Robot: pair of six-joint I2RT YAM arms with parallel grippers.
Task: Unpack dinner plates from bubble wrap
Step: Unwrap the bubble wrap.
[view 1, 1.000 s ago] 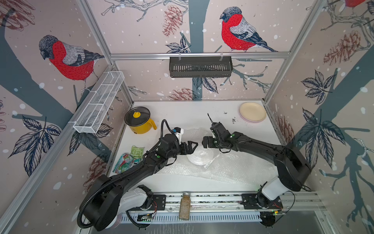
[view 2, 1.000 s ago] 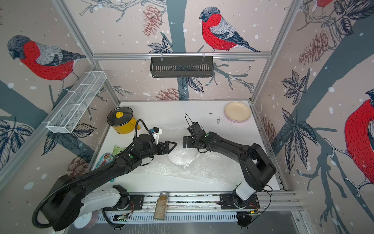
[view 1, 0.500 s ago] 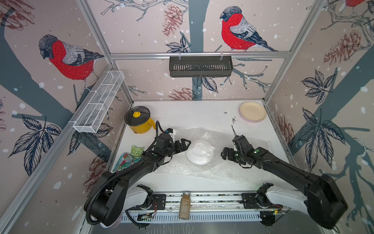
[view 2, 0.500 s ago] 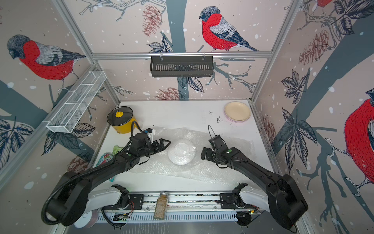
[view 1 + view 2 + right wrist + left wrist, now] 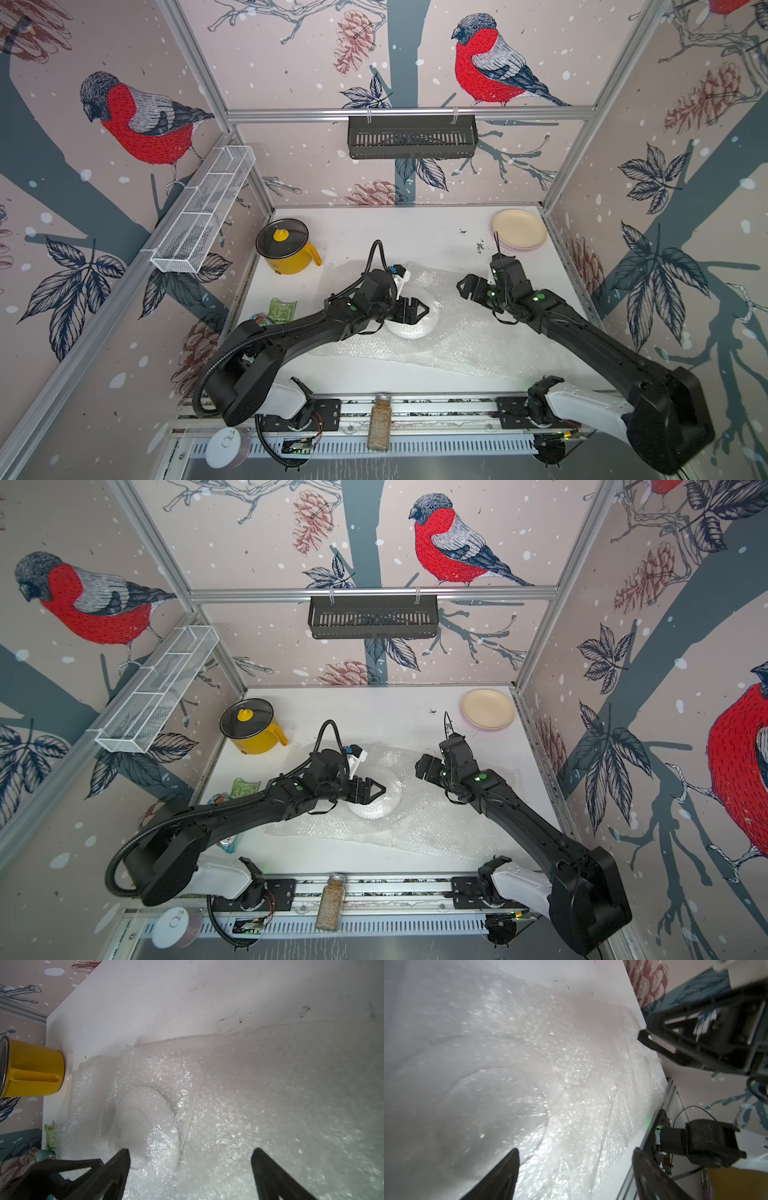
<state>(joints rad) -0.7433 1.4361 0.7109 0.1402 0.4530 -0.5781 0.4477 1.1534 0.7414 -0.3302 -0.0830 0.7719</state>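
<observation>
The white dinner plate (image 5: 419, 326) lies near the middle of the table (image 5: 374, 232). It seems to be bottom up, with its foot ring showing, and it rests on the spread bubble wrap (image 5: 469, 336). The right wrist view shows crinkled film over the plate, so it is not yet bare.

A second ago both pincers met close together at the plate's 12 o'clock edge. Since then they have parted, and the sheet lies wider and flatter around the plate. The left pincer (image 5: 417, 309) has come back over the plate, jaws apart and empty. The right pincer (image 5: 467, 286) hovers at 2 o'clock from the plate, released and holding nothing.

In the table's 1 o'clock corner a cream plate (image 5: 519, 228) tops a small stack, with a lilac plate (image 5: 521, 249) under it. A yellow pot (image 5: 286, 249) stands at 10 o'clock and snack bags (image 5: 282, 309) lie at 9.

This plate looks still covered by a layer of bubble wrap. What probably remains is opening the film over it, lifting it out and carrying it to the stack.
</observation>
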